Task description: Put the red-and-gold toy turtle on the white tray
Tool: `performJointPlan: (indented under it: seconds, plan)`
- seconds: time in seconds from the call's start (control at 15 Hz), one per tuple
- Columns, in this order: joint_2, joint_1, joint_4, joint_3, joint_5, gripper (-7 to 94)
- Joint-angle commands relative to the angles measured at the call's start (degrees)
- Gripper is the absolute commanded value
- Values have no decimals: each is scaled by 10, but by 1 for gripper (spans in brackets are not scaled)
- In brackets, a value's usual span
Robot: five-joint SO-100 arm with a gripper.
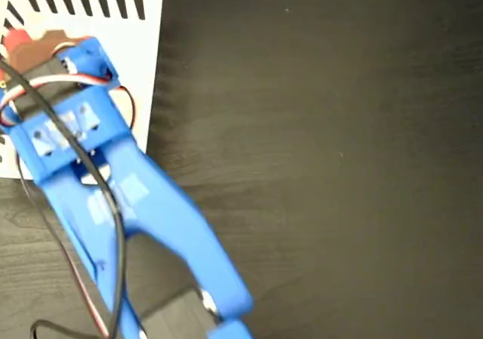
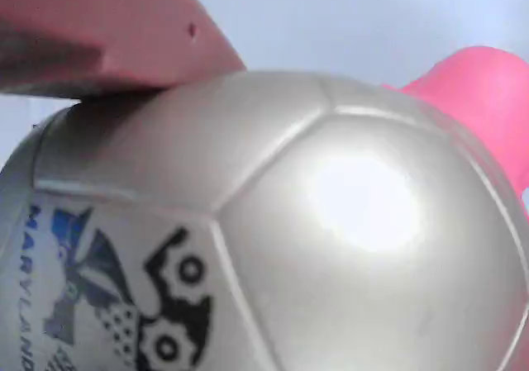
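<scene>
Turtle at the pincer, over the tray corner

Red-and-gold toy turtle [image 2: 331, 239] fills the wrist view, its shiny shell (printed logo at lower left) pressed right under a pink finger [image 2: 107, 32]. In the fixed view the blue arm [image 1: 128, 203] hides the pincer [image 1: 34, 48] above the white tray [image 1: 147, 67] on the dark surface [image 1: 332, 158]; whether it is clenched or released cannot be told.
</scene>
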Motion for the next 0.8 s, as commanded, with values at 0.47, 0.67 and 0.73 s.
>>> performJointPlan:
  seconds: [0.47, 0.67, 0.73]
  plan:
    - [-99, 29, 41, -168, -22, 0]
    - [-105, 20, 51, -166, -20, 0]
    - [-105, 18, 57, -167, -20, 1]
